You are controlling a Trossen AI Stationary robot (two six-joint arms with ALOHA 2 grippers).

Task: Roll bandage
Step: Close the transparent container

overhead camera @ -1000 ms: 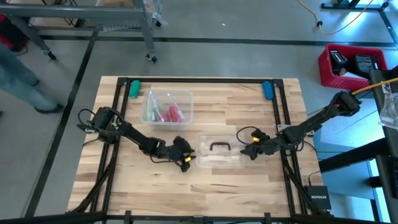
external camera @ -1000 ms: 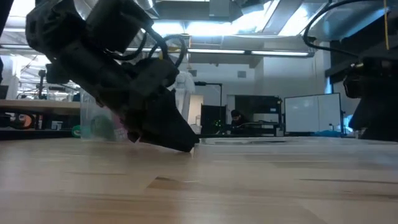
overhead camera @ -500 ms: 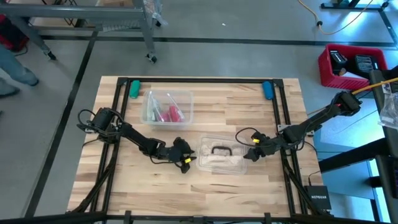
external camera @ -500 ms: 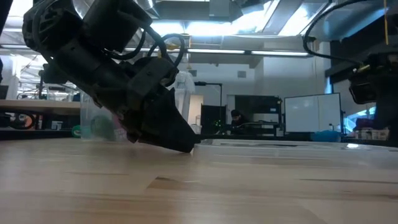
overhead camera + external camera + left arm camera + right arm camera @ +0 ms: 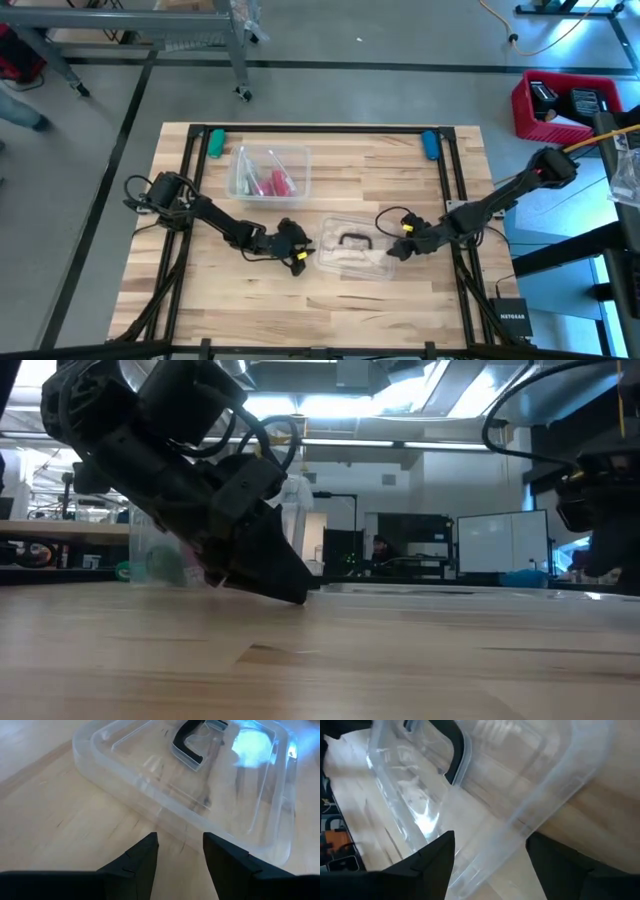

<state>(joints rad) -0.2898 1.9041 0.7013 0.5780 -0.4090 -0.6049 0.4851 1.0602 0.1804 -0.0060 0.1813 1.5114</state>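
The red-pink bandage (image 5: 275, 182) lies in a clear plastic box (image 5: 270, 172) at the table's far left, with clear wrappers beside it. A clear lid (image 5: 352, 248) with a black handle (image 5: 187, 745) lies flat at the table's middle. My left gripper (image 5: 297, 255) is low at the lid's left edge. It is open, with its fingertips (image 5: 180, 842) just short of the rim (image 5: 165, 812). My right gripper (image 5: 393, 250) is at the lid's right edge, open (image 5: 490, 850), with the lid's rim (image 5: 530, 815) running between its fingers. My right gripper has the rim of the lid's right end (image 5: 490, 835) between its open fingers, which slant down from the table's right. I cannot tell whether either finger touches the rim. The lid lies flat on the table.
A green object (image 5: 217, 143) and a blue one (image 5: 430, 144) sit at the far corners on the black frame rail (image 5: 320, 130). Bare wood lies near the front edge (image 5: 320, 310). A red crate (image 5: 560, 105) stands on the floor off to the right.
My right gripper has rolled its wrist and dipped slightly toward the lid's right edge. The gap between its fingers has not changed. My left gripper has stayed where it was, and the lid has turned slightly clockwise and shifted a little toward the front.
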